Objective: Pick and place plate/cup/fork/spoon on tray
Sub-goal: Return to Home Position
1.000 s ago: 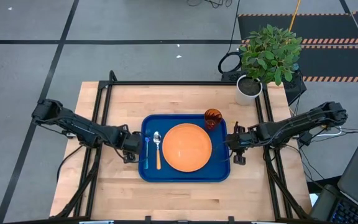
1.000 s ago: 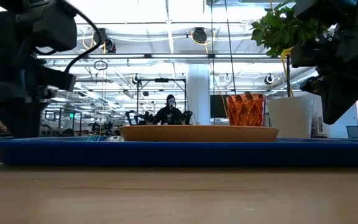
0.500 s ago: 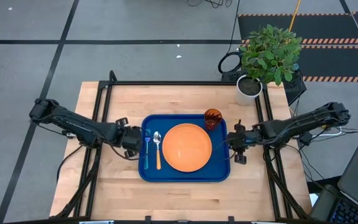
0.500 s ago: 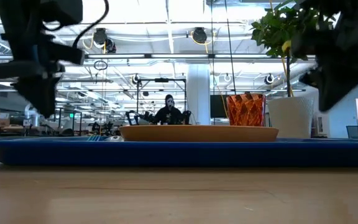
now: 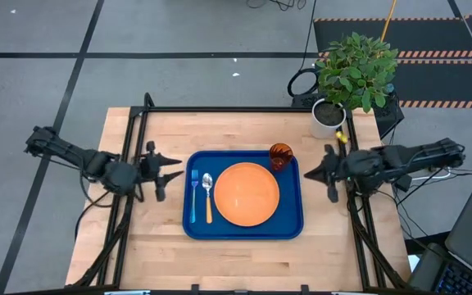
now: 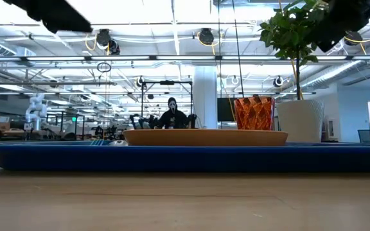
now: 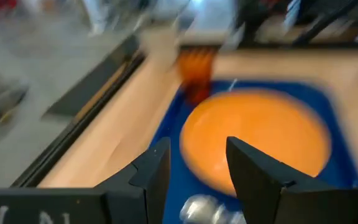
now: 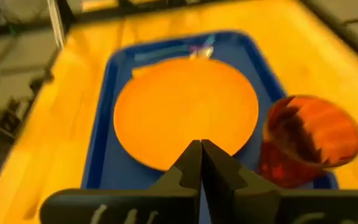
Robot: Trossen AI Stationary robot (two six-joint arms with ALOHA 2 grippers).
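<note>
Furniture: one table (image 5: 236,262).
Carriers: one tray (image 5: 244,232), blue.
Dishes: one plate (image 5: 246,193), orange; one cup (image 5: 280,155), orange-red.
Cutlery: two pieces, being one fork (image 5: 193,195), light blue, and one spoon (image 5: 208,197), orange-handled.
Greenery: one plant (image 5: 355,65) in one pot (image 5: 328,116), white.
Machinery: two arms, being one left arm (image 5: 72,154) and one right arm (image 5: 420,154); two tools, being one left tool (image 7: 197,142) and one right tool (image 8: 200,144), each with two fingers.
People: one person (image 6: 171,114), seen in the low view only.
Tableware total: four pieces to the one tray.
</note>
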